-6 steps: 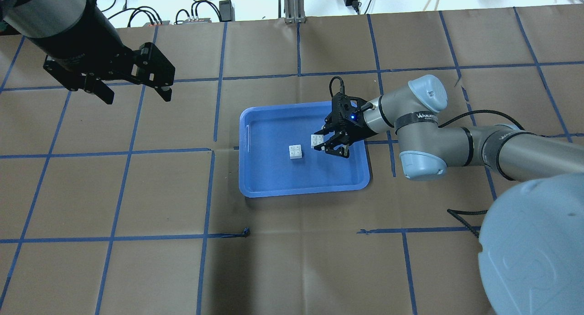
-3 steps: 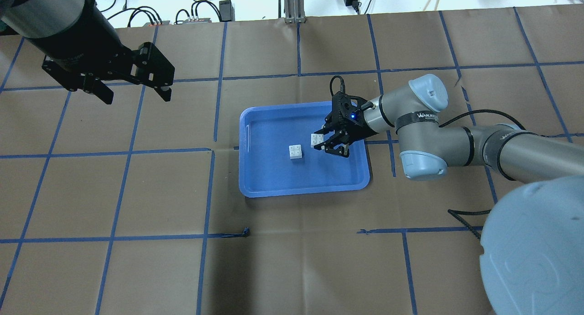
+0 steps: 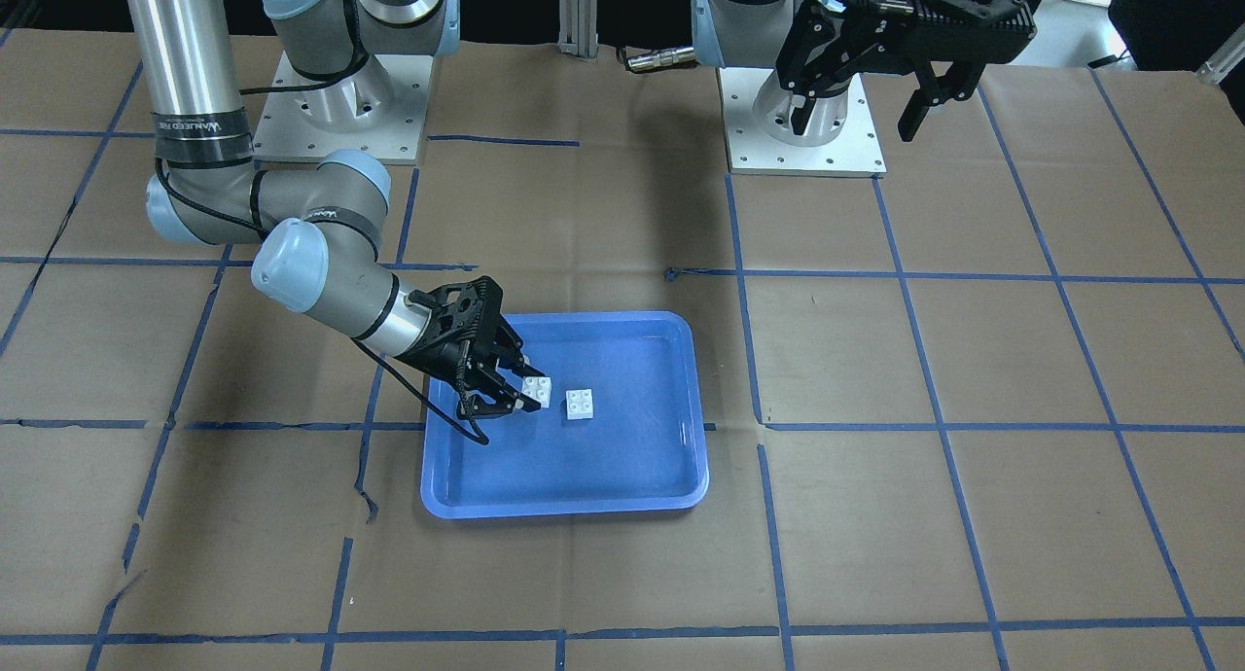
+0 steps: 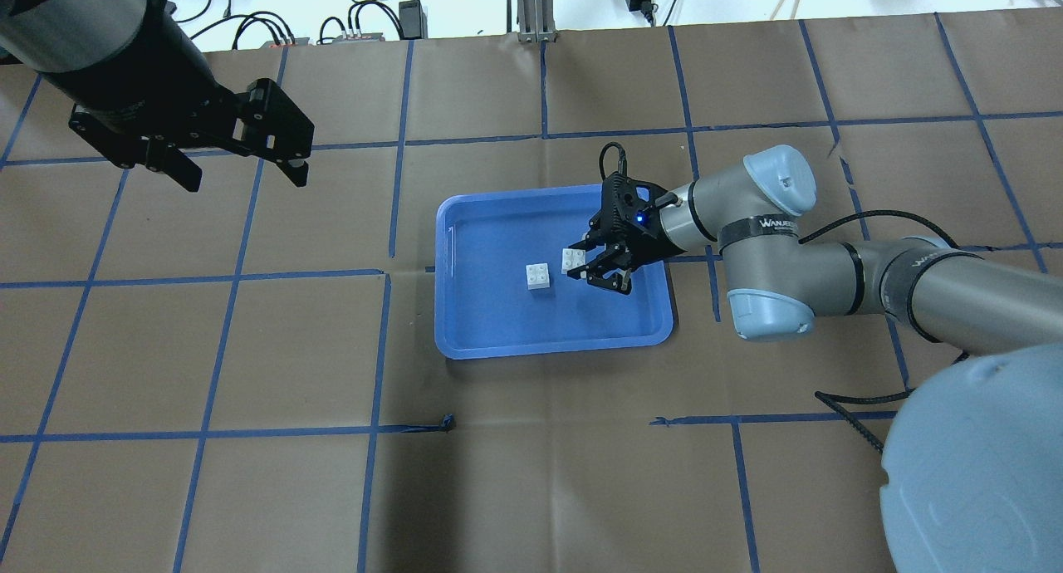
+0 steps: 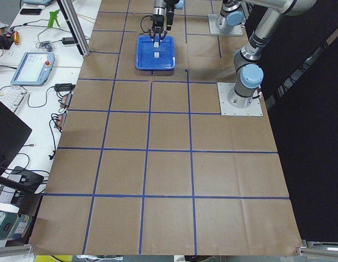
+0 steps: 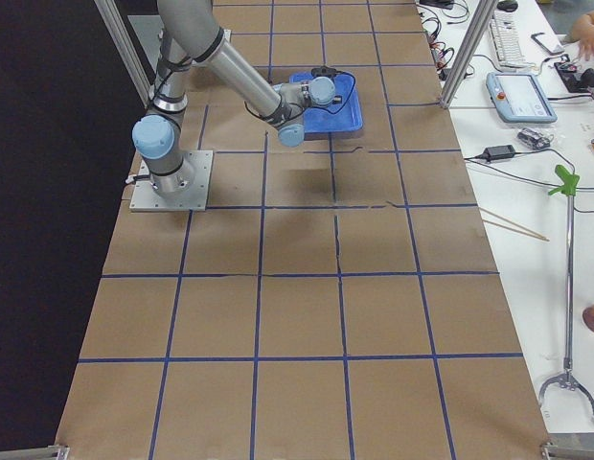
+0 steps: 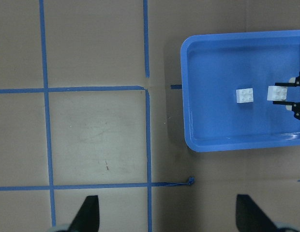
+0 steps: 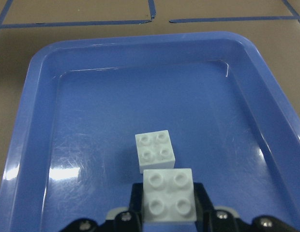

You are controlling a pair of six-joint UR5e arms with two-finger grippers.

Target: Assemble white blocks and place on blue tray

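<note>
The blue tray [image 4: 548,349] lies at the table's middle. One white block [image 4: 538,276] sits studs-up on the tray floor. My right gripper [image 4: 583,263] is shut on the second white block [image 4: 572,259], held studs-up just to the right of the first one. In the right wrist view the held block [image 8: 168,195] sits between the fingers, just short of the lying block [image 8: 155,151]. My left gripper [image 4: 245,178] is open and empty, high over the table's far left. In the front view both blocks [image 3: 536,391] [image 3: 581,403] are a small gap apart.
Brown paper with blue tape lines [image 4: 390,208] covers the table. Cables and power bricks [image 4: 365,25] lie beyond the far edge. The tray's rim [image 8: 24,145] rises around the blocks. The left wrist view looks down on the tray [image 7: 188,96] from far above.
My right gripper has shifted slightly left with its block, closer to the lying block. My left gripper has drifted a little toward the far left.
</note>
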